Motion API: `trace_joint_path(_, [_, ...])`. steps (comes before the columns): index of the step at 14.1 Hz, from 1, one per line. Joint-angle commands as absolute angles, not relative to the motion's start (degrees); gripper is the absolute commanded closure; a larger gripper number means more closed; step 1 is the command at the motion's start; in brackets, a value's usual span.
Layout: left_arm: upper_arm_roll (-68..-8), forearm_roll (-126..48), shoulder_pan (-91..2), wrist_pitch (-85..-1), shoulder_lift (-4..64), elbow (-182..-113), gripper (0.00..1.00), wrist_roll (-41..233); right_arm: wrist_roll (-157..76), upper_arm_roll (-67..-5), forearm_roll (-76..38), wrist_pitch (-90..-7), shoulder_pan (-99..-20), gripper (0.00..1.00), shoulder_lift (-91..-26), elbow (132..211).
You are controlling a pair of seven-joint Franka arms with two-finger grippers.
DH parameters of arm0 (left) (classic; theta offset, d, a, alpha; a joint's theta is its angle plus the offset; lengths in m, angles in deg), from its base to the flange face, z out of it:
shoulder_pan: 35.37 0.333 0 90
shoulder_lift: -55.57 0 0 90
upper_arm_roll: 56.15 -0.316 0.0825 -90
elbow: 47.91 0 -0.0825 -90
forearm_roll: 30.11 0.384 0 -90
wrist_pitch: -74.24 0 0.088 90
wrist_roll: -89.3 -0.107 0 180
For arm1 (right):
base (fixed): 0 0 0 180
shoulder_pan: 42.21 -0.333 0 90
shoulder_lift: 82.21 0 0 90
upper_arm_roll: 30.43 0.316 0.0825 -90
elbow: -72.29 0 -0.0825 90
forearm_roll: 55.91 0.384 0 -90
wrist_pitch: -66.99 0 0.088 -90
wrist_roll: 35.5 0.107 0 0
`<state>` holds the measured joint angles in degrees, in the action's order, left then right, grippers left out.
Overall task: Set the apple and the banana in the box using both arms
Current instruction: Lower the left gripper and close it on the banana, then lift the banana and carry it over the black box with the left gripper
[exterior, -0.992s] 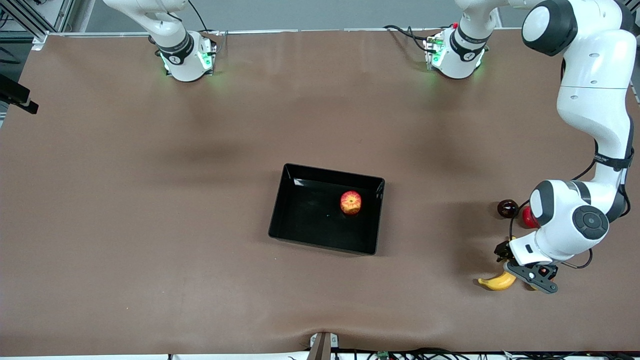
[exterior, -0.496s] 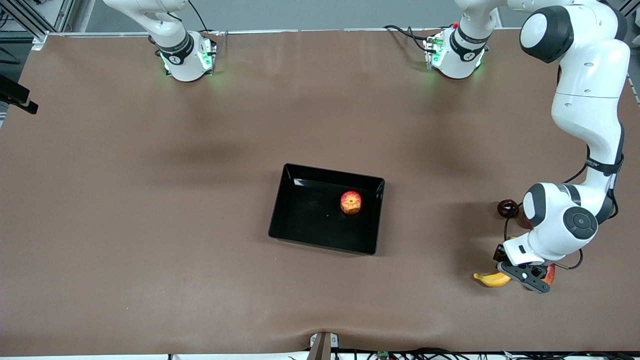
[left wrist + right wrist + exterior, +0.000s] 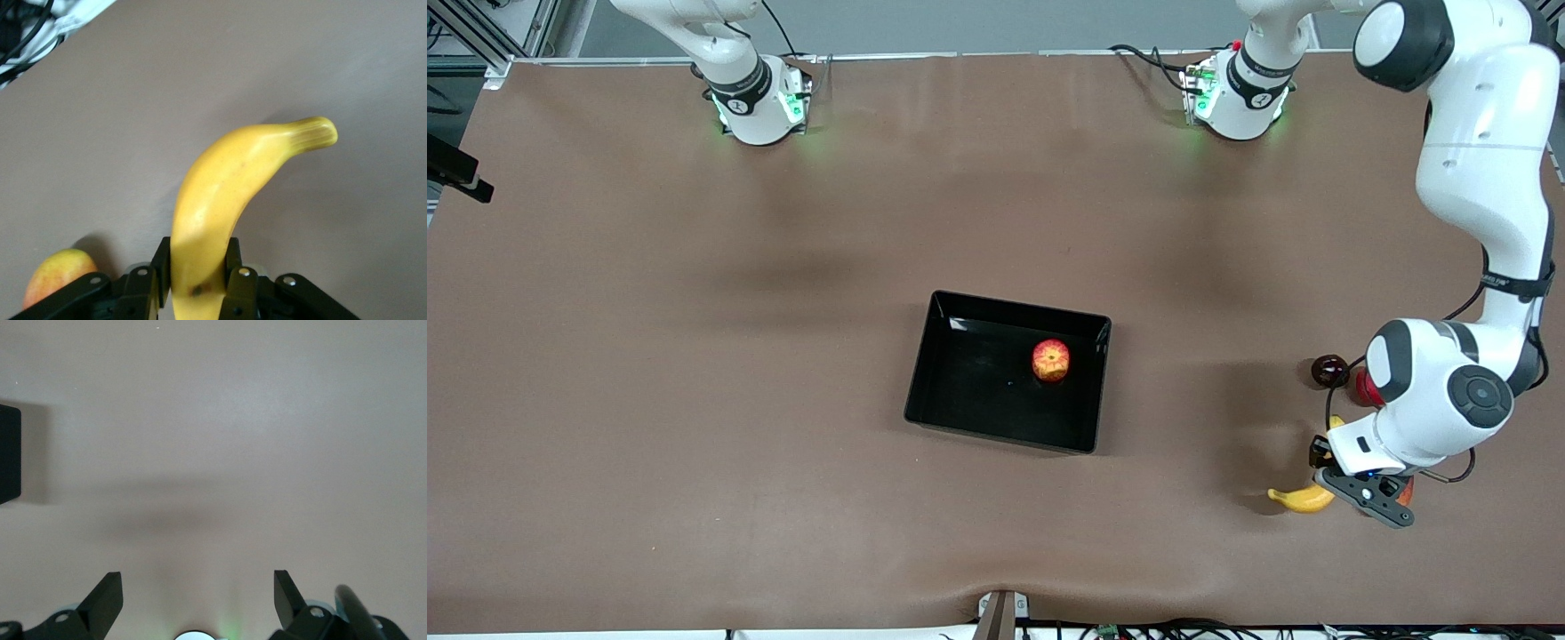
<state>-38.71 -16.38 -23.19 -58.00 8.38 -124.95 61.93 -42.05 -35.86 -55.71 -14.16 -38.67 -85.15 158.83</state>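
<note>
Brown desk (image 3: 694, 373) is seen under both arms, with the box (image 3: 951, 382) set near its middle. Inside the box, the apple (image 3: 1051, 360) is found toward the wall at its 3 o'clock side as the front view shows it.

At about 4 o'clock from the box, toward the left arm's end of the desk, the banana (image 3: 1300, 499) is clamped around its middle between the fingers (image 3: 233, 267) of the left hand (image 3: 198, 283), which is closed tight on it; in the left wrist view one end of the banana is seen curving away over the desk. A red-yellow fruit (image 3: 57, 275) lies just beside that hand. At about 12 o'clock from the banana, a dark round fruit (image 3: 1330, 370) and a red fruit (image 3: 1365, 388) lie side by side, the red one partly hidden by the arm.

The right hand (image 3: 198, 597) is held spread wide and empty over bare desk, with a corner of the box at the edge of its wrist view; that arm waits.
</note>
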Motion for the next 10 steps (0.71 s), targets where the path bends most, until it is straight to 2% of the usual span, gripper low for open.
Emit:
trace_joint_path(1, [-34.63,-16.84,-23.85,-48.49,14.16,-126.39,1.00,71.49,-42.27,-35.97,-56.00,-14.66,-38.61,0.00,-86.52,159.83])
trace_joint_path(6, [-26.28,-17.01,-26.66,-40.90,18.03,-126.57,1.00,92.76,-42.18,-35.97,-55.91,-14.83,-38.52,0.00,-86.25,159.22])
trace_joint_path(10, [-24.86,-16.58,-34.30,-40.81,18.13,-126.48,1.00,112.71,-42.27,-36.05,-55.91,-14.75,-38.43,0.00,-85.64,158.16])
